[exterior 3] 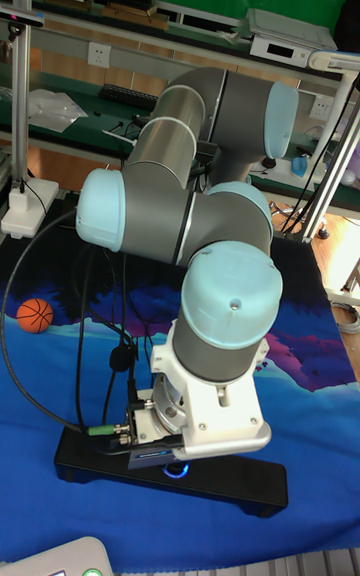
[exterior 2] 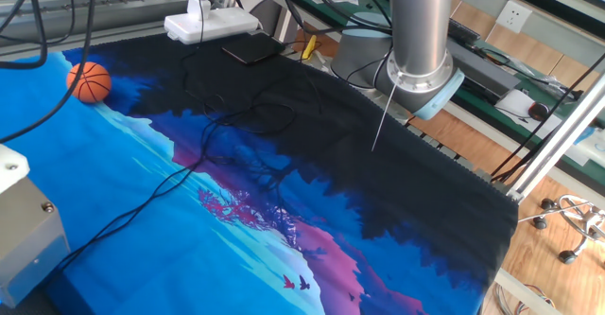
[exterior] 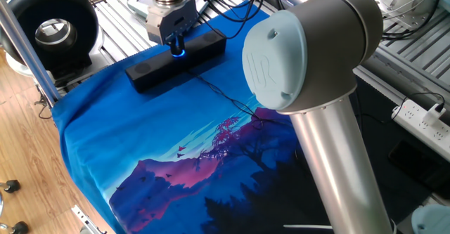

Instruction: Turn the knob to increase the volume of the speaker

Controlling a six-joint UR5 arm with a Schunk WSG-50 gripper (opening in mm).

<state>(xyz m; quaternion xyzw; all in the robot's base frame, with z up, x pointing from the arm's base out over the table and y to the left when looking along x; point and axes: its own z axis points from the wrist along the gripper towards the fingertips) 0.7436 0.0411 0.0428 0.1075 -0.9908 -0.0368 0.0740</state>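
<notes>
The speaker [exterior: 151, 72] is a long black bar lying slantwise on the blue cloth at the far end of the table. Its knob [exterior: 178, 52] glows blue at the bar's middle. My gripper [exterior: 178, 46] points straight down onto it, and its dark fingers close around the lit dial. In the tall fixed view the speaker [exterior 3: 250, 488] lies across the front, and the knob's blue glow [exterior 3: 178, 469] shows just under the wrist, which hides the fingertips. Only the grey wrist block [exterior 2: 24, 230] shows in the other fixed view.
A round black ring-shaped device [exterior: 53, 30] stands left of the speaker. An orange ball [exterior 2: 87, 81], a white power strip [exterior 2: 210, 22] and a thin black cable [exterior 2: 189, 178] lie on the printed cloth [exterior: 140, 143]. The arm's big elbow [exterior: 309, 51] fills the right foreground.
</notes>
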